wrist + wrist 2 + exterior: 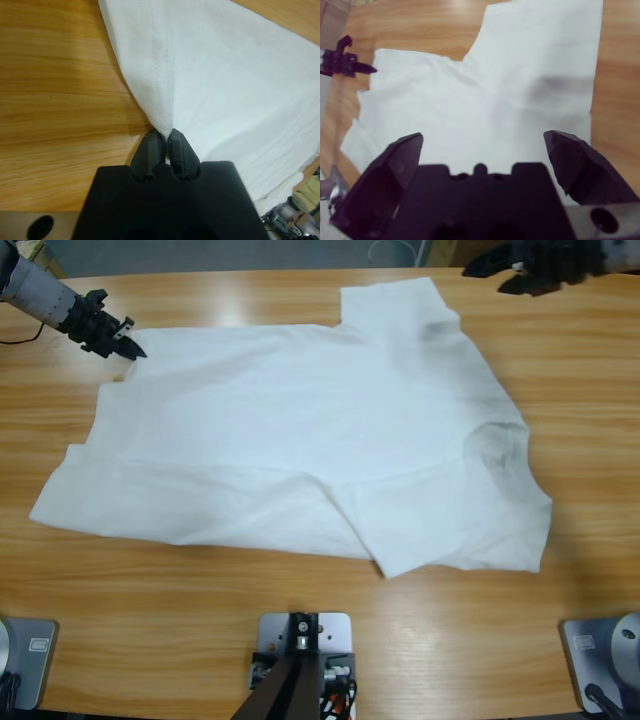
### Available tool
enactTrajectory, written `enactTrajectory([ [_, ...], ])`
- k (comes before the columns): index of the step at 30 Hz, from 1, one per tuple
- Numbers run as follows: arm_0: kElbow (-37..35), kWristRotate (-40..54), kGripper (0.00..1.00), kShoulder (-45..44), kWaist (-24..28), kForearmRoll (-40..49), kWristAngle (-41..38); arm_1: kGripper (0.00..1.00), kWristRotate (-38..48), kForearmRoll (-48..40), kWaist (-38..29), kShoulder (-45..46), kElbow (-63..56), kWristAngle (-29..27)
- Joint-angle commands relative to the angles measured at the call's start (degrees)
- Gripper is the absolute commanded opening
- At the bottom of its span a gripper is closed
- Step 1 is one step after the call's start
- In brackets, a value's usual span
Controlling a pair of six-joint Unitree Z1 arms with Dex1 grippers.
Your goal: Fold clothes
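Note:
The clothes are one white T-shirt point(300, 440) lying flat across the table, neck point(497, 445) toward the right. One sleeve point(400, 305) points to the far edge, and a fold runs along the near side. My left gripper point(128, 347) is at the shirt's far left corner. In the left wrist view my left gripper point(164, 136) is shut on that hem corner of the T-shirt point(225, 75). My right gripper point(512, 278) hovers off the cloth at the far right. Seen from the right wrist, my right gripper point(482, 140) stands wide open above the T-shirt point(520, 90), holding nothing.
The wooden table point(200, 620) shows a broad band of wood between the shirt and the near edge. The left gripper point(345, 61) appears small at the upper left of the right wrist view.

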State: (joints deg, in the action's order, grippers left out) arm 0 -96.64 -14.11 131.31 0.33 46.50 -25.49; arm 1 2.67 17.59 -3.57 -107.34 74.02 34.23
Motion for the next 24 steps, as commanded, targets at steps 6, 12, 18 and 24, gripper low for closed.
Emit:
enactTrajectory([
  [6, -1.31, 1.33, 0.000, 0.52, 0.43, 1.22, -0.88, 0.989, -1.53, -1.24, 5.51, -16.92, 10.44, -3.47],
  [12, -1.63, 1.71, 0.000, 0.75, 0.99, 1.22, -0.88, 0.986, -1.53, -0.99, 6.56, -21.77, 12.46, -3.24],
  [18, -1.68, 1.99, 0.000, 1.01, 0.99, 1.22, -0.84, 0.977, -1.53, 0.29, 6.56, -26.11, 16.06, -0.32],
  [24, -2.36, 2.06, 0.000, 1.54, 0.99, 1.22, -0.82, 0.973, -1.44, 6.25, 6.42, -28.40, 22.57, 1.68],
])
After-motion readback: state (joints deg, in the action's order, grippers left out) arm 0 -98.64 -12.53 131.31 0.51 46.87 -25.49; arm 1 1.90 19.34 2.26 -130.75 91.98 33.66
